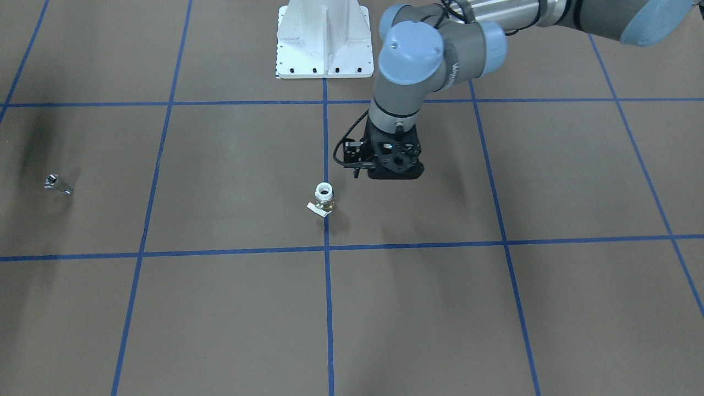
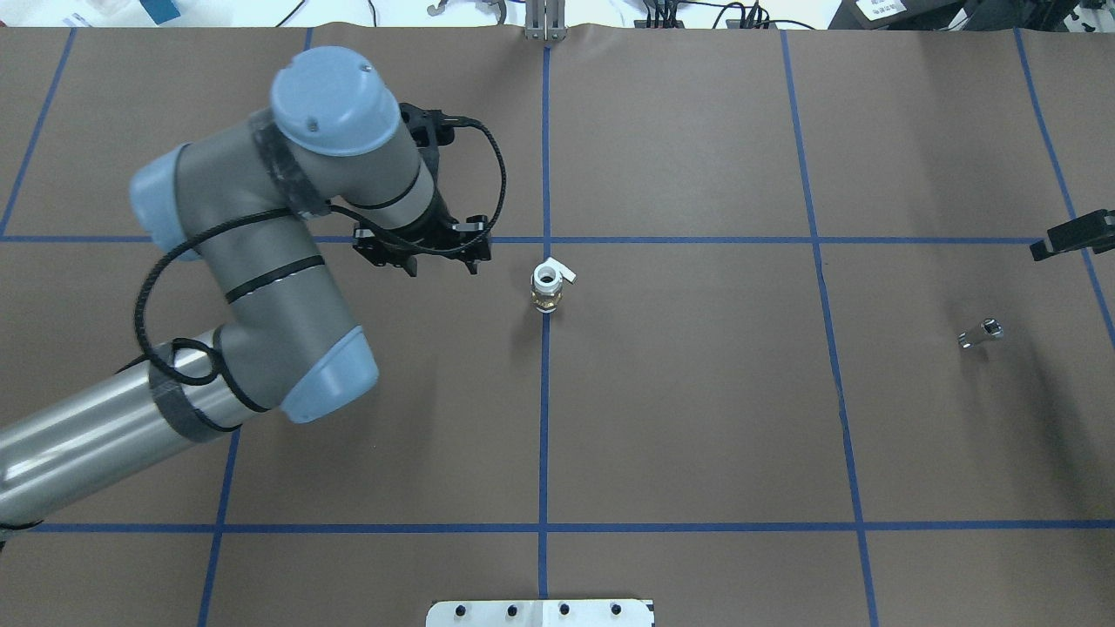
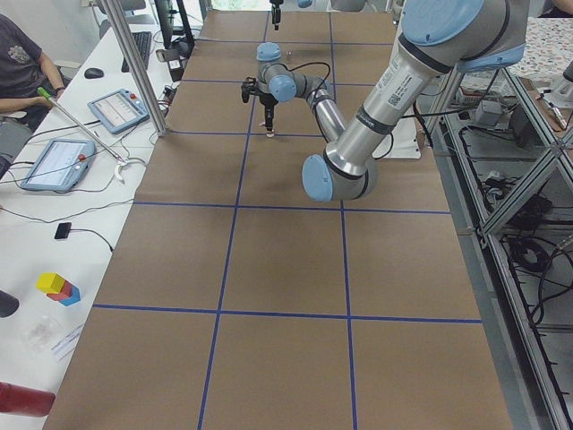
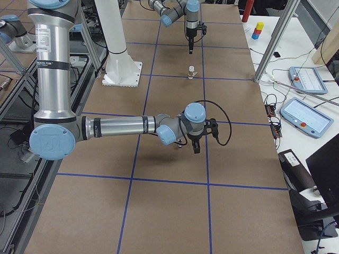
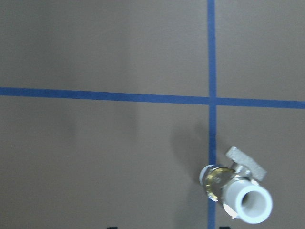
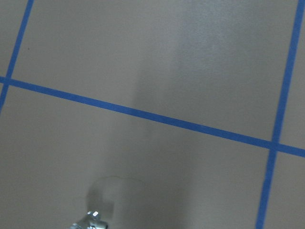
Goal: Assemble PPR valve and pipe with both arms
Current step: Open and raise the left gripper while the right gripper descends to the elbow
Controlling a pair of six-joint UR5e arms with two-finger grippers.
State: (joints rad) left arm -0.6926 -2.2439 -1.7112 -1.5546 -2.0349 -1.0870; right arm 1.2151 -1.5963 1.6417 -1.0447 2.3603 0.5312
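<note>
The white PPR valve (image 2: 546, 284), with a brass middle and a white handle, stands upright on the centre blue line. It also shows in the front view (image 1: 324, 198) and low right in the left wrist view (image 5: 238, 191). My left gripper (image 2: 442, 264) hangs open and empty just left of the valve, apart from it. A small silver metal fitting (image 2: 980, 333) lies at the far right, and its top shows at the bottom edge of the right wrist view (image 6: 89, 222). My right gripper (image 4: 196, 147) hovers above the paper near that fitting. It is wide open.
The table is covered in brown paper with a blue tape grid (image 2: 544, 527). The white bolted pedestal (image 1: 324, 41) stands at the robot's side. Tablets and cables lie on the operators' bench (image 4: 302, 114) beyond the table edge.
</note>
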